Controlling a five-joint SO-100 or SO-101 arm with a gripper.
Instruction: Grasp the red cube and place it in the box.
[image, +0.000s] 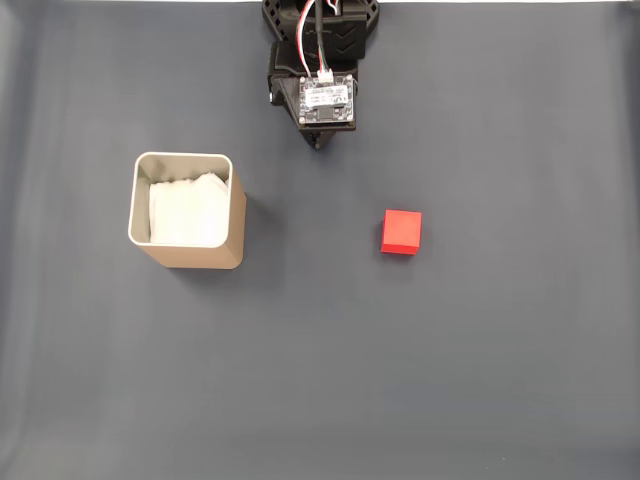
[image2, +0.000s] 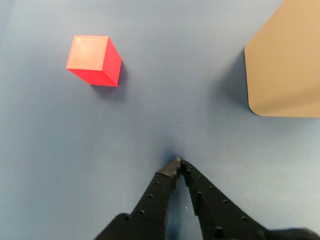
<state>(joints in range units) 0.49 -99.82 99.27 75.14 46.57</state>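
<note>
1. Here we see the red cube (image: 401, 232) sitting alone on the dark table mat (image: 480, 380), well apart from the box (image: 186, 212). In the fixed view the cube is on the right and the box is on the left.
2. We think the arm (image: 322, 60) waits at the top edge, between the two, so it can reach either one.
3. In the wrist view our gripper (image2: 178, 164) has its two black tips touching. It is closed tight and holds nothing.
4. We think it must open wide before it can take the cube, which lies up and to the left in the wrist view.
5. The box stands with its open top up, ready for the cube. Something white (image: 185, 212) fills its inside, but we cannot tell what it is.
6. The wrist view cuts the box off at the right edge, so we see just a tan side.
7. In the fixed view the arm's body hides the gripper tips.
</note>
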